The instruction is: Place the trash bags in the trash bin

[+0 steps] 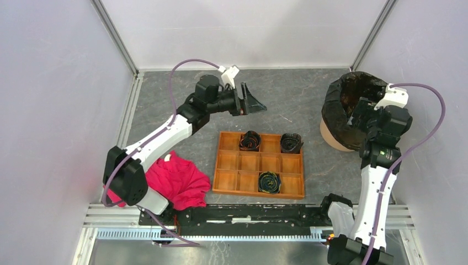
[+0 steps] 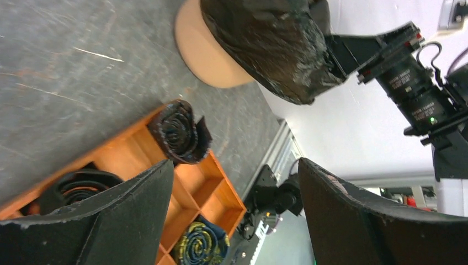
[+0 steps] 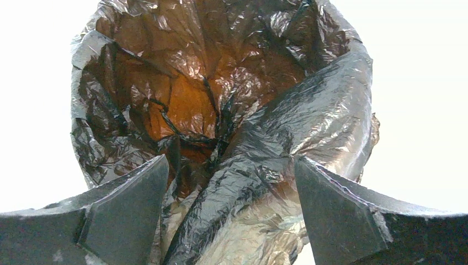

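Observation:
The black trash bag [image 1: 339,105] lines the terracotta trash bin [image 1: 331,138] at the right of the table, its film folded over the rim. The bag [image 3: 309,116] fills the right wrist view, orange showing through inside. My right gripper [image 3: 232,171] is open right over the bin's near rim, with a fold of the bag lying between its spread jaws, not pinched. The right gripper in the top view [image 1: 364,113] sits at the bin's near right edge. My left gripper [image 1: 256,102] is open and empty, held above the table left of middle, pointing right. The bin [image 2: 207,49] and bag [image 2: 270,44] show in the left wrist view beyond the left gripper [image 2: 237,176].
A wooden compartment tray [image 1: 259,163] sits mid-table holding three small dark rolls [image 1: 250,141], one with yellow-green streaks [image 1: 269,182]. A red-pink cloth [image 1: 176,179] lies by the left arm's base. Grey walls and rails bound the table.

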`<state>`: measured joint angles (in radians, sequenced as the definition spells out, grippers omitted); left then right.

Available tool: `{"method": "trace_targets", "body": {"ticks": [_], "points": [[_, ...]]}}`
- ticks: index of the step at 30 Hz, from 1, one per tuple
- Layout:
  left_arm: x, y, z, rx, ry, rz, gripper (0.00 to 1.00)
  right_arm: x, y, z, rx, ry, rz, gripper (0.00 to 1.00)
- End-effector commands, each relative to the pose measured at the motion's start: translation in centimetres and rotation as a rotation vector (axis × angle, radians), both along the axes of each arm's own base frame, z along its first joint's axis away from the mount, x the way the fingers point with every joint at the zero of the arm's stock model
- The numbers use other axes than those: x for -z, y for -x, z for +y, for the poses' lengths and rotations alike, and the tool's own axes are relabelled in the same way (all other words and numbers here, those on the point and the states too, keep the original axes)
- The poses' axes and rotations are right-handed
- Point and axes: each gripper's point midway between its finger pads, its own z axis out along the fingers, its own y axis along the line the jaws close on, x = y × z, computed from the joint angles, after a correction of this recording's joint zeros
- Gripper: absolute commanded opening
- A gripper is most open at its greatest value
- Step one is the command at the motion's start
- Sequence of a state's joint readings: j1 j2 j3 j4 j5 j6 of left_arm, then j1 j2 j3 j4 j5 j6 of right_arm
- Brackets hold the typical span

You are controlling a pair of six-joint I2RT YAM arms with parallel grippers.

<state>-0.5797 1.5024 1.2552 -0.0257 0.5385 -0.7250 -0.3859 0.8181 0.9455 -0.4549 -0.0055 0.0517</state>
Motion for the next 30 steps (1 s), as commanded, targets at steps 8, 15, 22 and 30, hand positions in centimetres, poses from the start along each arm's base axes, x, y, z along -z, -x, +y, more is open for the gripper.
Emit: {"method": "trace_targets", "body": {"ticks": [8, 15, 22, 30], "points": [[-1.3, 5.0, -10.2, 0.263, 0.239, 0.134, 0.87, -4.6, 2.1, -0.5, 0.063, 0.05, -0.025, 0.92], [0.3, 8.3, -18.4, 0.424, 0.362, 0.24, 0.91, -1.7, 1.5, 1.1, -0.002, -0.041, -0.001, 0.91], [1.1, 12.1, -24.7, 0.534, 0.515, 0.34, 0.94, -2.0, 1.3, 1.7, -0.028, -0.048, -0.043, 0.92], [5.3, 10.8, -28.3, 0.458, 0.521, 0.469, 0.9, -1.9, 0.7, 3.0, -0.051, -0.149, -0.14, 0.92]]}}
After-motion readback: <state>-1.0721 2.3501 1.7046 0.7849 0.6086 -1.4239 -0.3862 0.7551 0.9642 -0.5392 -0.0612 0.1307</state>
